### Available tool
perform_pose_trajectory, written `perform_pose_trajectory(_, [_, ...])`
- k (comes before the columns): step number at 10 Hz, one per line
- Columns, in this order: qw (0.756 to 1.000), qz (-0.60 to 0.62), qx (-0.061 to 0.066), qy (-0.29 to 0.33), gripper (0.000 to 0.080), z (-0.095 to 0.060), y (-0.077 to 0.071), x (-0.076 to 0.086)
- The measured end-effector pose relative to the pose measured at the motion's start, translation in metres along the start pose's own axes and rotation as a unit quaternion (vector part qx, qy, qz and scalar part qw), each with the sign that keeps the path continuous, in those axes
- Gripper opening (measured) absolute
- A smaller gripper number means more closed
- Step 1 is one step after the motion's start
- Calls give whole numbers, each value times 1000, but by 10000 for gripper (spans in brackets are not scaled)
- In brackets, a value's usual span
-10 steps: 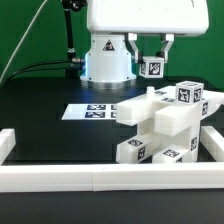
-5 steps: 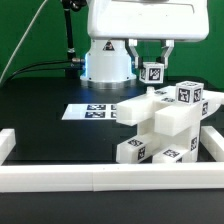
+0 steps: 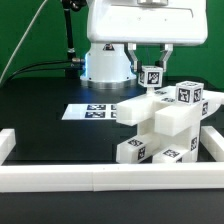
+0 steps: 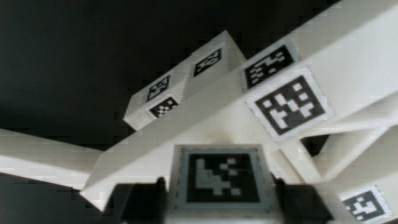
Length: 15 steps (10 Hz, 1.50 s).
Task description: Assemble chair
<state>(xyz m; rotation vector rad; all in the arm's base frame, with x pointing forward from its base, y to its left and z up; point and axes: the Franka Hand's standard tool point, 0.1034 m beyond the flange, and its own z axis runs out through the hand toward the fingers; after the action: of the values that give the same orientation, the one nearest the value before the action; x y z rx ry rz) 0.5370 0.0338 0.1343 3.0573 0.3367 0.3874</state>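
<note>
Black tabletop carries the chair point(image 3: 165, 125), part-built, inside the border wall point(image 3: 100, 178). You see the gripper point(image 3: 151, 72) clamping a tagged cube point(image 3: 151, 75) above it. Misalignment during lowering could jam or topple the assembly.

White boxy wrist housing point(image 3: 140, 20), pale blue-lit round base point(image 3: 107, 62), black cables point(image 3: 68, 40).

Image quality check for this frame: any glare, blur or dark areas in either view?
Exterior view: sharp enough, evenly lit; the chair parts look bright white but their tags stay readable. Wrist view: softer, the near tagged cube between the jaws slightly blurred, the background almost black.
</note>
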Motion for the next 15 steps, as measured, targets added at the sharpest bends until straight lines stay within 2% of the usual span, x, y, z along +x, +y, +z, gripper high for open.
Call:
perform_pose_trajectory(7, [1000,-4,0,-5,284,7,-6,-3])
perform_pose_trajectory(10, [1000,-3,-6,7,284,8,-1,-1])
perform_pose_trajectory(15, [1000,-1,-7,8,284,8,0,0])
